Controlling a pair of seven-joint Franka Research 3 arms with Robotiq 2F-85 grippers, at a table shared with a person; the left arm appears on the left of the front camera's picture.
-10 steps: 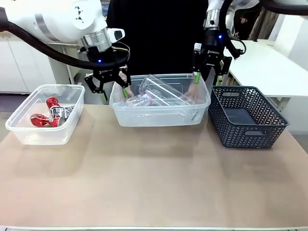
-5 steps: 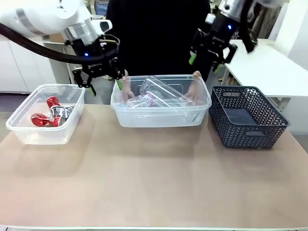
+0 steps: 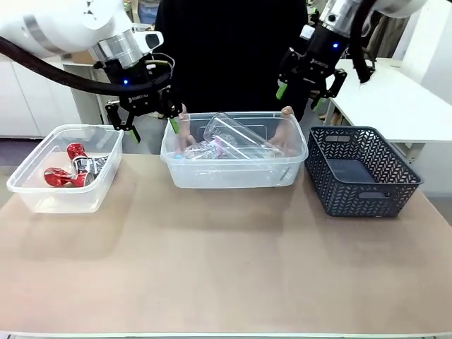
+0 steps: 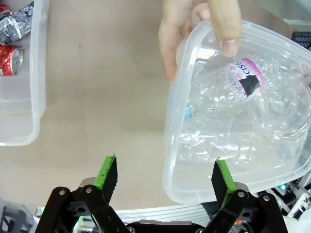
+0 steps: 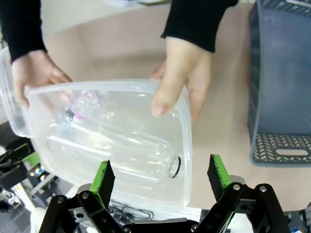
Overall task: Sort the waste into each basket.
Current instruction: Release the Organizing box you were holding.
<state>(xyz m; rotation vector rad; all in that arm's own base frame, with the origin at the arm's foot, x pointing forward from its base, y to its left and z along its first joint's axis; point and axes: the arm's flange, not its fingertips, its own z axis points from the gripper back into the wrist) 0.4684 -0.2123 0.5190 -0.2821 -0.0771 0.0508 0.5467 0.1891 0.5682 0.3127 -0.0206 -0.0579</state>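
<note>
Front view: both end effectors, left [image 3: 143,116] and right [image 3: 305,86], hang wide and empty above the bottle tub [image 3: 234,174] a person's hands [image 3: 285,137] grip; descending risks striking them.

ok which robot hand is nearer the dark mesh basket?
Right. The right hand hovers open above the right end of the middle tub, just left of the dark mesh basket. The left hand hangs open past the middle tub.
</note>
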